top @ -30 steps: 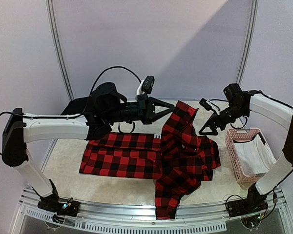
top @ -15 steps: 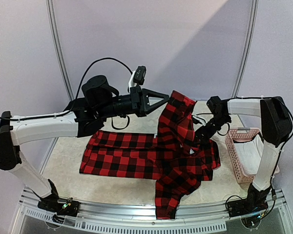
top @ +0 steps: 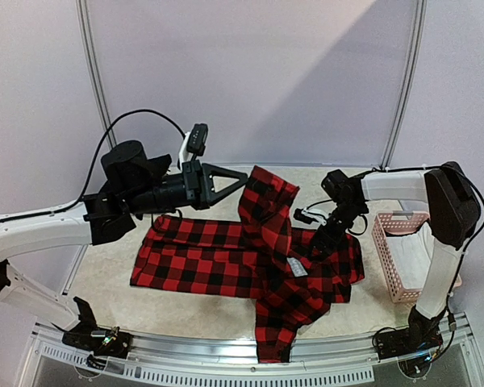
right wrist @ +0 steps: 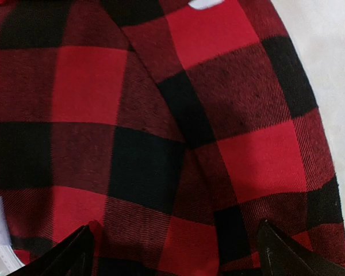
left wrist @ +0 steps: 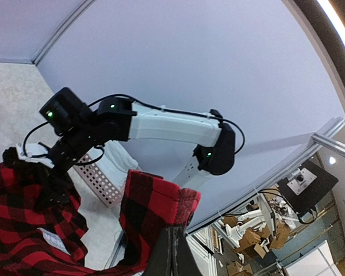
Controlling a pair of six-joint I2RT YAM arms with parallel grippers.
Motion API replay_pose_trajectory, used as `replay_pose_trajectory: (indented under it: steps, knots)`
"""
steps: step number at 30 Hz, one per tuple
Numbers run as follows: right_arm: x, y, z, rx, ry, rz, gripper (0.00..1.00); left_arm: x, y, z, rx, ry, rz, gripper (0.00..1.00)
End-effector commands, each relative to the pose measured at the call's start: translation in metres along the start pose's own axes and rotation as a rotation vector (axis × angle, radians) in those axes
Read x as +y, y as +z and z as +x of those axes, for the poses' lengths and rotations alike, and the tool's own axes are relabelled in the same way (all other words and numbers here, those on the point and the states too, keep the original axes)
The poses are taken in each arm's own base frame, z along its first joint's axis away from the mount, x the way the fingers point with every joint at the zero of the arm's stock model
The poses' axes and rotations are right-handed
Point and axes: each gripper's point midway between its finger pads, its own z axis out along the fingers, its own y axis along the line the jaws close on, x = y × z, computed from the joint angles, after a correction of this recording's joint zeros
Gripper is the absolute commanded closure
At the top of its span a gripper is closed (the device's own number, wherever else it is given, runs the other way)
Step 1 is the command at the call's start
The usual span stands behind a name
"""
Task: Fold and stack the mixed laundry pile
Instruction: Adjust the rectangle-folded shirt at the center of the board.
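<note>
Overhead, surface: pale speckled table [top: 105,250] against a lilac backdrop. Your plaid shirt [top: 218,258] sprawls across the middle, and one end droops over the near edge.
Overhead, left side: your left gripper [top: 246,179] is pinched tight on a raised edge of the shirt, and it's pulling the cloth up into a peak.
Overhead, right side: your right gripper [top: 317,242] is down low at the shirt's right part.
Overhead, basket: pink basket [top: 391,270] sits just right of the shirt.
Left wrist, grip: jaws together with a plaid fold clamped between them. The right arm [left wrist: 172,123] stands beyond it.
Right wrist, fingers: your fingertips [right wrist: 75,253] stand wide apart with plaid filling the view beneath them. You can't tell whether they touch the cloth.
</note>
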Motion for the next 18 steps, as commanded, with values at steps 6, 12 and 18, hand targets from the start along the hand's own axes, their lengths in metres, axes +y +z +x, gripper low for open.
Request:
replay_pose_trajectory:
  steps: [6,12,18]
  knots:
    - [-0.014,0.007,0.012,0.057,-0.029,0.091,0.01,0.049,-0.019,0.01,-0.092,-0.003,-0.19,1.0]
    - [-0.014,0.005,0.01,0.049,-0.032,0.09,0.01,0.086,0.004,-0.025,-0.198,-0.007,-0.294,1.0]
    - [-0.013,-0.004,0.006,0.023,-0.023,0.09,0.01,0.172,0.033,-0.064,-0.352,-0.197,-0.351,1.0]
